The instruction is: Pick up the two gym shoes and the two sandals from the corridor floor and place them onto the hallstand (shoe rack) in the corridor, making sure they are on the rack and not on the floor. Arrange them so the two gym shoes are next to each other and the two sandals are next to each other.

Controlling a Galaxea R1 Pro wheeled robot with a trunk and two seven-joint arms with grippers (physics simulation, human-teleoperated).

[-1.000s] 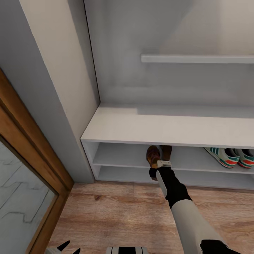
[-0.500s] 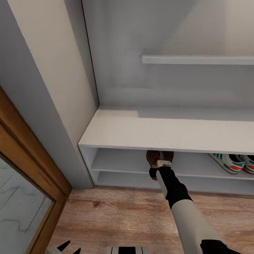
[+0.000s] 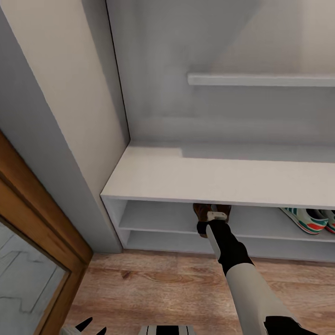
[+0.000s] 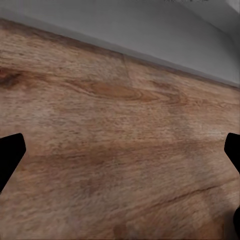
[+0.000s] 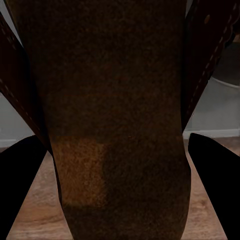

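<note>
My right gripper [image 3: 202, 227] reaches into the upper open shelf of the pale grey hallstand [image 3: 186, 179] and is shut on a dark brown sandal [image 3: 201, 212]. In the right wrist view the sandal [image 5: 115, 110] sits between the two black fingers [image 5: 20, 190]. A second brown sandal shape [image 3: 224, 209] shows just beside it, half hidden by the wrist and the bench top. Two gym shoes [image 3: 306, 219], white with green stripes and red-orange accents, lie side by side on the same shelf at the right. My left gripper [image 3: 90, 324] hangs open low over the corridor floor [image 4: 120, 100].
A wall shelf [image 3: 260, 79] juts out above the bench. A grey wall panel [image 3: 70, 153] and a wooden door frame [image 3: 32, 204] stand to the left of the rack. Wood-plank floor [image 3: 163, 284] lies in front of it.
The head view has shifted closer to the rack, so the bench top covers more of the shelf. The held sandal now sits further under the bench top. The left gripper looks unchanged.
</note>
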